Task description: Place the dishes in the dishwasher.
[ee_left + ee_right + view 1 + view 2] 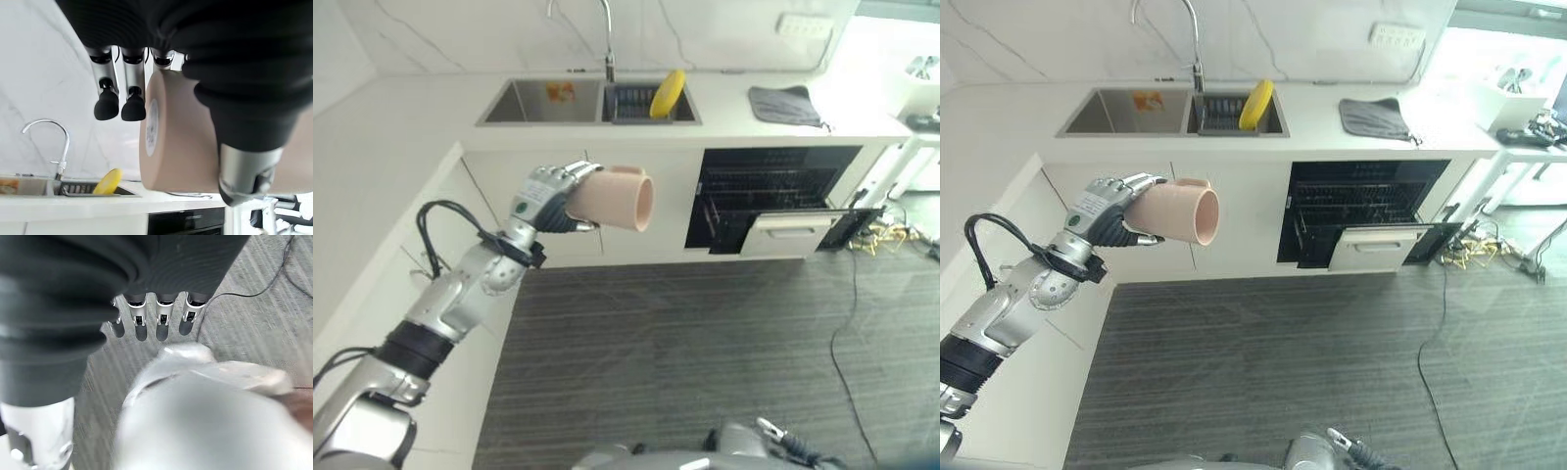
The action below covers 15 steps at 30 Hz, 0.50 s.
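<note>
A beige cup lies sideways in my left hand, mouth pointing toward the dishwasher. The fingers and thumb are curled round its body. I hold it in the air in front of the white cabinet, below the sink. The dishwasher stands open under the counter to the right, its dark rack showing and its white front panel pulled out. A yellow dish stands on edge in the sink's right basin. My right hand hangs over the floor with relaxed fingers, holding nothing.
A faucet rises behind the sink. A grey cloth lies on the counter above the dishwasher. White counter runs along my left side. Grey striped floor spreads before the cabinets, with a thin cable and a tangle of cords at the right.
</note>
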{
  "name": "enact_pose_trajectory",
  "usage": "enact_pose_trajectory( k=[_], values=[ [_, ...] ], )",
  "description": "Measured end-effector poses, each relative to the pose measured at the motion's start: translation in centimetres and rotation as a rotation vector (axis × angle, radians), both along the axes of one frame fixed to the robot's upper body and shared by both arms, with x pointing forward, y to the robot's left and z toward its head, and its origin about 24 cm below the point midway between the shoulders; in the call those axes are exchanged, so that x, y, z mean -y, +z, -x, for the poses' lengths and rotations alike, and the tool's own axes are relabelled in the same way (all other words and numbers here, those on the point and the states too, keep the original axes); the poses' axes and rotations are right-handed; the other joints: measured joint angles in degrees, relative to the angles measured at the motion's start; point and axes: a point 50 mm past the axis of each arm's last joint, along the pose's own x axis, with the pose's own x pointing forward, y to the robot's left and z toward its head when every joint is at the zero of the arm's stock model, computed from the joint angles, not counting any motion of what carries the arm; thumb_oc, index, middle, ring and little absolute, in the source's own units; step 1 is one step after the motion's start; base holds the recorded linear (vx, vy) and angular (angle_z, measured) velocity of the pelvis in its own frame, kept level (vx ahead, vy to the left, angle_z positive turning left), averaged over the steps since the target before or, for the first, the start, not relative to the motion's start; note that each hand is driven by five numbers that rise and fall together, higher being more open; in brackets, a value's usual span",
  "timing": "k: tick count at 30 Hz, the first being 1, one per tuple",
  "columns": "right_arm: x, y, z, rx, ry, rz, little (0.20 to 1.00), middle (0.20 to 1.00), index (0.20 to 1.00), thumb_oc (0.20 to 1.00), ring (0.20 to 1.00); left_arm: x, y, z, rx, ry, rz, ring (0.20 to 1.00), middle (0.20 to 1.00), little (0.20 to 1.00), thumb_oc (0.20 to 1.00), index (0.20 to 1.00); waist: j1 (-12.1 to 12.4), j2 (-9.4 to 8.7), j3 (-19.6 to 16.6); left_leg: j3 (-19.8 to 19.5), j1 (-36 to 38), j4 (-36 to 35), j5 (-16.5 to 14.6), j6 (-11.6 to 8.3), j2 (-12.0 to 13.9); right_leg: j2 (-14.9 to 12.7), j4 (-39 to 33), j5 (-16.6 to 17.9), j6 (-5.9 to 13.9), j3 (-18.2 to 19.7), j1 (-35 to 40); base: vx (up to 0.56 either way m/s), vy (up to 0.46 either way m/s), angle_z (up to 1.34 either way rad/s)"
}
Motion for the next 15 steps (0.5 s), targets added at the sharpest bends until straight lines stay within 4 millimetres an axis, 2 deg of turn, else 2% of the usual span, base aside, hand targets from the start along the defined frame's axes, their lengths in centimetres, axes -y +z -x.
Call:
enact_pose_trajectory(
  k=[1,2,3,4,5,6,8,10,11,12,14,15],
  values=[
    [-0.6,-0.3,0.8,-0.027,-0.012,-0.021,1.000,1.000,1.000,1.000,1.000,0.0,-0.9,0.1,-0.023,0.010,0.029,0.200,0.200,0.200,0.200,0.200,-0.1,1.34,0.1,-0.6,1.7,-0.3,-0.5,-0.70,2.4,4.3,3.1,-1.2,-1.04,0.3,2.6,0.12,-0.432,0.47],
    [-1.0,-0.4,0.9,-0.031,0.001,-0.036,1.000,1.000,1.000,1.000,1.000,-0.1,-1.5,0.4,-0.038,0.016,0.037,0.200,0.200,0.200,0.200,0.200,0.5,1.23,0.0,-0.5,2.7,-1.2,-0.7,-1.37,4.0,7.7,4.8,-2.2,-2.03,-1.4,4.7,0.12,-0.401,0.29],
    [-1.0,-0.4,1.2,-0.029,0.031,-0.037,1.000,1.000,1.000,1.000,1.000,-0.6,-2.1,1.3,-0.051,0.038,0.056,0.200,0.200,0.200,0.200,0.200,1.5,-0.25,-0.9,-0.6,4.3,-3.2,0.2,-2.17,4.3,10.6,4.0,-2.1,-3.27,-5.6,7.9,0.12,-0.383,0.13],
    [-0.9,-0.4,1.3,-0.029,0.040,-0.032,1.000,1.000,1.000,1.000,1.000,-0.6,-2.4,1.6,-0.059,0.044,0.061,0.200,0.200,0.200,0.200,0.200,1.8,-1.27,-1.4,-1.2,4.4,-4.0,0.6,-2.88,4.1,12.1,1.5,-1.4,-5.78,-6.3,11.1,0.07,-0.274,0.26],
    [-0.3,-0.3,1.4,-0.036,0.047,-0.013,1.000,1.000,1.000,1.000,1.000,-0.3,-2.6,1.7,-0.070,0.045,0.075,0.200,0.200,0.200,0.200,0.200,2.2,-1.75,-1.7,-1.6,4.3,-4.6,1.7,-4.48,4.7,13.1,-3.9,-0.5,-7.89,-8.4,14.7,0.03,-0.176,0.53],
    [0.0,-0.2,1.5,-0.038,0.050,-0.005,1.000,1.000,1.000,1.000,1.000,-0.2,-2.7,1.7,-0.076,0.044,0.077,0.200,0.200,0.200,0.200,0.200,1.9,-1.86,-1.8,-1.3,4.4,-4.4,2.7,-5.98,4.8,13.0,-5.1,-0.4,-8.21,-8.7,15.9,-0.01,-0.118,0.63],
    [1.1,0.1,1.3,-0.035,0.053,0.024,1.000,1.000,1.000,1.000,1.000,0.7,-2.3,1.5,-0.064,0.017,0.094,0.200,0.200,0.200,0.200,0.200,1.1,-0.99,-1.7,3.4,3.5,-2.8,3.4,-6.69,5.6,13.6,-7.0,-0.7,-8.51,-8.9,18.8,-0.02,-0.080,0.70],
    [1.4,0.2,1.4,-0.033,0.036,0.031,1.000,1.000,1.000,1.000,1.000,2.7,-1.0,0.8,-0.017,-0.051,0.129,0.200,0.200,0.200,0.200,0.200,-0.4,0.07,-1.6,8.7,2.9,-3.7,3.8,-6.45,6.0,14.6,-9.3,-0.8,-8.69,-11.9,19.6,0.03,0.041,0.75],
    [1.0,0.3,0.0,-0.006,0.046,0.030,1.000,1.000,1.000,1.000,1.000,2.8,-1.4,0.8,-0.027,-0.049,0.136,0.200,0.200,0.200,0.200,0.200,0.2,1.18,-1.6,7.3,3.9,-5.8,4.2,-5.74,6.4,15.6,-9.2,-0.7,-8.80,-10.5,19.2,0.04,0.096,-0.06],
    [0.8,0.6,-1.3,0.022,0.061,0.030,1.000,1.000,1.000,1.000,1.000,2.6,-1.8,1.0,-0.039,-0.045,0.131,0.200,0.200,0.200,0.200,0.200,0.5,2.07,-1.7,6.1,5.8,-8.1,4.8,-5.98,6.3,15.8,-9.1,-0.6,-8.82,-9.0,19.5,0.02,0.113,-0.56],
    [0.6,0.4,-0.8,0.014,0.025,0.019,1.000,1.000,1.000,1.000,1.000,2.6,-1.5,1.0,-0.032,-0.057,0.123,0.200,0.200,0.200,0.200,0.200,-0.3,2.81,-1.8,6.4,6.9,-10.7,5.9,-6.02,6.3,15.7,-9.6,-0.3,-8.57,-8.9,19.7,0.03,0.073,-0.17],
    [0.2,0.1,0.1,-0.003,-0.004,0.001,1.000,1.000,1.000,1.000,1.000,2.5,-1.5,1.0,-0.031,-0.057,0.120,0.200,0.200,0.200,0.200,0.200,-0.4,2.80,-1.8,6.4,7.2,-10.7,5.9,-6.04,6.1,15.5,-10.4,0.0,-8.47,-9.0,20.4,0.03,0.032,0.08]
  ],
)
